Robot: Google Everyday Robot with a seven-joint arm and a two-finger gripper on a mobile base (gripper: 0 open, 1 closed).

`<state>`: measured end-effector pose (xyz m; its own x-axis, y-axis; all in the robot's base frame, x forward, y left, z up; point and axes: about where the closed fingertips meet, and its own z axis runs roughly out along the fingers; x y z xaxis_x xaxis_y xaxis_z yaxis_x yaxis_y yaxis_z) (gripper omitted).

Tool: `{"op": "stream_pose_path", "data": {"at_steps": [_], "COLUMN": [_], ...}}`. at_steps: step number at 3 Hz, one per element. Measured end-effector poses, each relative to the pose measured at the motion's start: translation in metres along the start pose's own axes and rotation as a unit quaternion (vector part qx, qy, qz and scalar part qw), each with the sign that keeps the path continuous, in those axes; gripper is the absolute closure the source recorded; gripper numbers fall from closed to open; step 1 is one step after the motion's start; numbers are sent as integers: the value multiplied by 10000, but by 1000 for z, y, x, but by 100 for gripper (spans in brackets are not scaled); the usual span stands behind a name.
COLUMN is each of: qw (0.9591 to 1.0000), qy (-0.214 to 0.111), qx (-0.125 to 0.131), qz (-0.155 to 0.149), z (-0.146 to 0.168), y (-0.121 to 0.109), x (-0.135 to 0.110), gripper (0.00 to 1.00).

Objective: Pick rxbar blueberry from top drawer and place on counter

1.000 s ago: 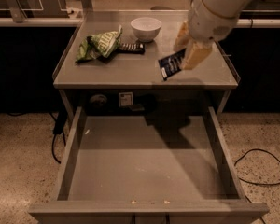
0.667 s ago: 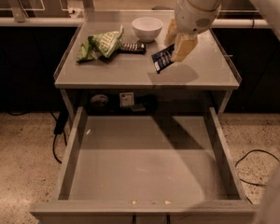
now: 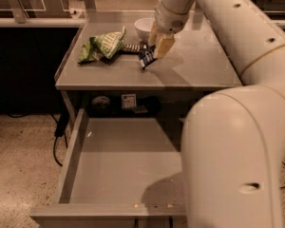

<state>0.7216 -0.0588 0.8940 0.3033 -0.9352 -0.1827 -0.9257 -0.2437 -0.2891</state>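
The rxbar blueberry [image 3: 146, 58], a dark navy bar with white lettering, hangs tilted in my gripper [image 3: 157, 44] just above the counter [image 3: 199, 65], near its middle. The gripper's tan fingers [image 3: 164, 45] are shut on the bar's upper end. The top drawer [image 3: 123, 165] is pulled open below the counter and its grey bottom holds nothing that I can see. My white arm fills the right side of the view and hides the drawer's right part.
A green-and-white chip bag [image 3: 103, 45] lies on the counter's left part. A dark bar [image 3: 131, 47] lies next to it. A white bowl [image 3: 145, 28] stands at the back behind the gripper. Cables [image 3: 57, 141] lie on the floor at the left.
My gripper has carried the blue bar to the left and farther back over the counter, lower toward its surface. My arm now fills the right side of the view.
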Motion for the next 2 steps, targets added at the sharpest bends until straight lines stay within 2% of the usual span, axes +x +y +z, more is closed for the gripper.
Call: {"op": "stream_pose_path", "data": {"at_steps": [1, 2], "qw": [9990, 9991], "qy": [-183, -210], "qx": [-148, -87], "qz": [376, 362], "z": [33, 39], "y": [-9, -15], "x": [17, 16], "gripper": [100, 82]}}
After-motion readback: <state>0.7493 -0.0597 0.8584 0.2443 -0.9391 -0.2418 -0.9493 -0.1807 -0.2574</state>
